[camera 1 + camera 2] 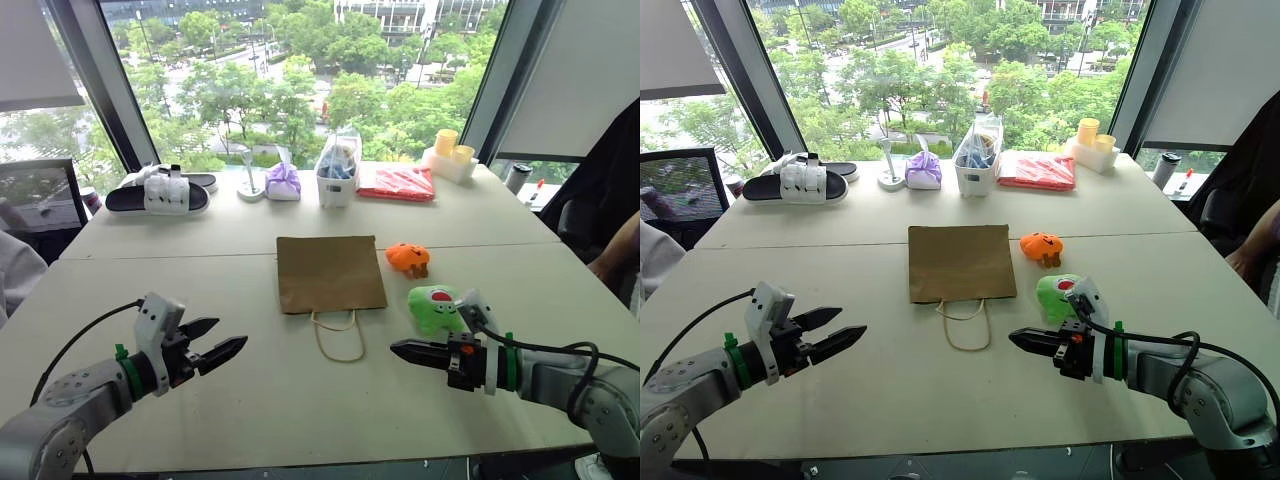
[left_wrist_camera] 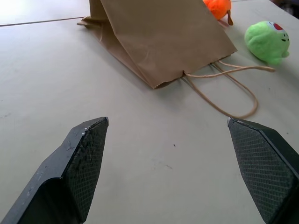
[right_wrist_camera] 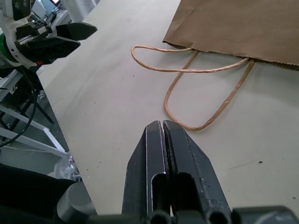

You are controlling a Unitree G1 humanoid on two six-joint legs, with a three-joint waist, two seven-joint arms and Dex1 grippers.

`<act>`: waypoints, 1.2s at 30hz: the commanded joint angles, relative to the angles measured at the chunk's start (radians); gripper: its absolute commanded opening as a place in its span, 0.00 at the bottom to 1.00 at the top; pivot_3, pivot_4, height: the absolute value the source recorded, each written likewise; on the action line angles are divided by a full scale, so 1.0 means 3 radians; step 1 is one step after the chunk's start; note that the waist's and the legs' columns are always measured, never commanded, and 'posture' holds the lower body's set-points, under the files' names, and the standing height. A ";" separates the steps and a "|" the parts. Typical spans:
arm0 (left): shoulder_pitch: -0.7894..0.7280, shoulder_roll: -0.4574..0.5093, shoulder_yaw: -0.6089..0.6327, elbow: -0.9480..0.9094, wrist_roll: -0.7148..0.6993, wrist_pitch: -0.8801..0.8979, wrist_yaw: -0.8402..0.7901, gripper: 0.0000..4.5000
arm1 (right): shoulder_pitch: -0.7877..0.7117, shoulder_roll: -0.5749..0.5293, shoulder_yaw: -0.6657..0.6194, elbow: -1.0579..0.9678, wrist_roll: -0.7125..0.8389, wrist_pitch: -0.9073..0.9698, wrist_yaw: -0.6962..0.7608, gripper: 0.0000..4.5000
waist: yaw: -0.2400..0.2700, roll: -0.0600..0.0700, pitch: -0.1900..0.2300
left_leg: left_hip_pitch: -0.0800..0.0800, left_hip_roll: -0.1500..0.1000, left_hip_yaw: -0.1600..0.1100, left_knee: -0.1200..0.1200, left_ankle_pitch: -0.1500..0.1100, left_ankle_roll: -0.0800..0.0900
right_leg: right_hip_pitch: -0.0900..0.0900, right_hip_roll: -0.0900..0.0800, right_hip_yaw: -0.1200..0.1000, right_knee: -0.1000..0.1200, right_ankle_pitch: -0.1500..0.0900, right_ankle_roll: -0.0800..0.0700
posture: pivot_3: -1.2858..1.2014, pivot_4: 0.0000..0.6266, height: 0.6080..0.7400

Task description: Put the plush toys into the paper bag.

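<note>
Green plush toy (image 1: 436, 308) sits just beside R gripper (image 1: 400, 350), at its 1 o'clock; R fingers pressed together, empty. L gripper (image 1: 222, 341) spread, farther off.

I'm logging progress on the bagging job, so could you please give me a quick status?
Left gripper open, empty; right gripper shut, empty. Paper bag flat on table. Green toy, orange toy beside it, unbagged. Nothing blocking.
</note>
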 commanded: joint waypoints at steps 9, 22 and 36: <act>-0.0809 0.0558 -0.0792 0.0671 0.1130 -0.1320 -0.1036 0.93 | 0.0065 0.0074 -0.0178 -0.0118 0.0048 -0.0053 -0.0147 0.00 | 0.0038 0.0003 0.0002 | -0.0001 -0.0004 0.0002 0.0000 0.0000 0.0000 | 0.0001 -0.0003 -0.0001 -0.0002 -0.0007 -0.0014 | 0.52 0.24 1.00; -0.2434 -0.0591 -0.2047 0.2665 0.2059 -0.2940 -0.1905 0.93 | 0.0454 0.0268 -0.0466 -0.0568 0.0262 -0.0055 -0.0728 0.00 | 0.0072 0.0000 0.0002 | -0.0001 -0.0007 0.0008 0.0002 0.0001 0.0001 | -0.0002 -0.0005 -0.0001 0.0001 0.0002 0.0004 | 0.52 0.24 1.00; -0.2812 -0.1000 -0.1946 0.3220 0.2075 -0.3214 -0.2118 0.01 | 0.0543 0.0595 -0.0092 -0.0751 0.0044 -0.0201 -0.1222 0.00 | 0.0058 -0.0002 0.0002 | 0.0002 -0.0006 0.0000 0.0009 0.0001 0.0002 | 0.0003 0.0003 -0.0002 0.0007 0.0005 0.0012 | 0.52 0.24 1.00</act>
